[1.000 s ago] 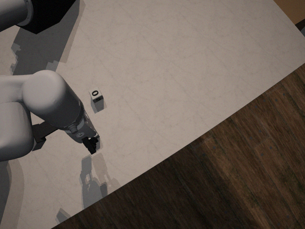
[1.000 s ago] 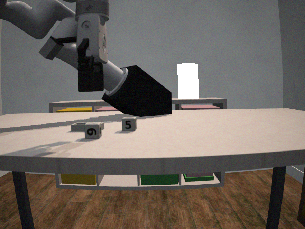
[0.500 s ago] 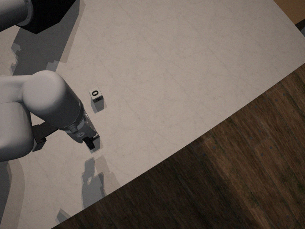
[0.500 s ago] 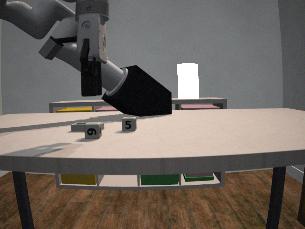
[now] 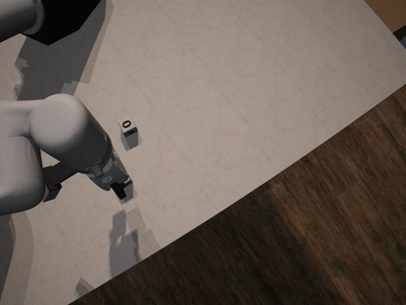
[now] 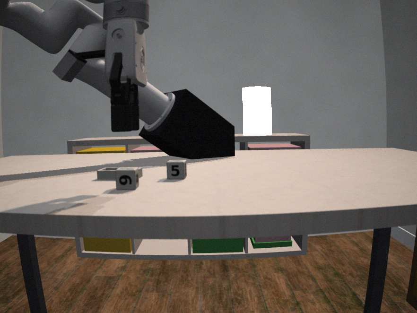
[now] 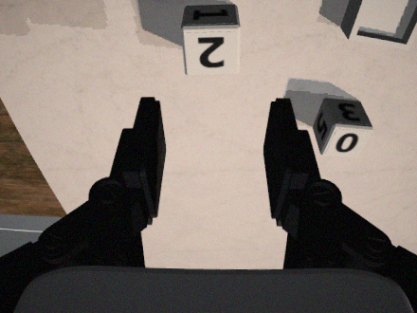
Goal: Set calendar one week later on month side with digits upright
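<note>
Marble-patterned tabletop, tray without cubes

plain room, pale table, wooden floor, low shelf unit, glowing lamp

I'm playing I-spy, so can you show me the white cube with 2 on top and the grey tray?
White cube with 2 on top [image 7: 211, 51]: wrist view, its top face.
Grey tray [image 6: 107, 174]: exterior view, its outer side wall.

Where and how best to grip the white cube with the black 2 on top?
White cube with the black 2 on top: probably come straight down, pads on two opposite upright sides. It lies flat on the table, and the white cube with the 0 on top stands apart.
</note>
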Robot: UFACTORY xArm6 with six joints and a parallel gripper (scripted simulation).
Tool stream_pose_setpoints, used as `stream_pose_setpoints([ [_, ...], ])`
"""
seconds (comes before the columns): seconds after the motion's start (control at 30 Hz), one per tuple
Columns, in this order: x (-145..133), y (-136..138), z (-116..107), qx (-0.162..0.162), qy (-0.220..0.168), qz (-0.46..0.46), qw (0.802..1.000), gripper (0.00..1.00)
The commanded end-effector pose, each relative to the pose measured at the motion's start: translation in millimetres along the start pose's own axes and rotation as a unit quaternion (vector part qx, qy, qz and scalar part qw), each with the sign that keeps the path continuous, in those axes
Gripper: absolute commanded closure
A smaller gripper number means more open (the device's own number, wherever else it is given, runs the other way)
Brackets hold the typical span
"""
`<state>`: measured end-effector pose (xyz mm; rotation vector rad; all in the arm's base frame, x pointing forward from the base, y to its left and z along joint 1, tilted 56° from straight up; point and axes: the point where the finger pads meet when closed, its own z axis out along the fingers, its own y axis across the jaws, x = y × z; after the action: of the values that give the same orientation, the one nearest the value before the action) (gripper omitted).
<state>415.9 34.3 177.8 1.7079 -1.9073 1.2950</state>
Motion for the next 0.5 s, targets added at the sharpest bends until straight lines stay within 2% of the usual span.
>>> stream_pose_setpoints([
  [0.0,-0.3,-0.8,-0.9,0.001,-0.001,0.001,1.000,0.51],
  [0.47,-0.2,-0.9,1.5,0.001,-0.001,0.000,1.000,0.51],
])
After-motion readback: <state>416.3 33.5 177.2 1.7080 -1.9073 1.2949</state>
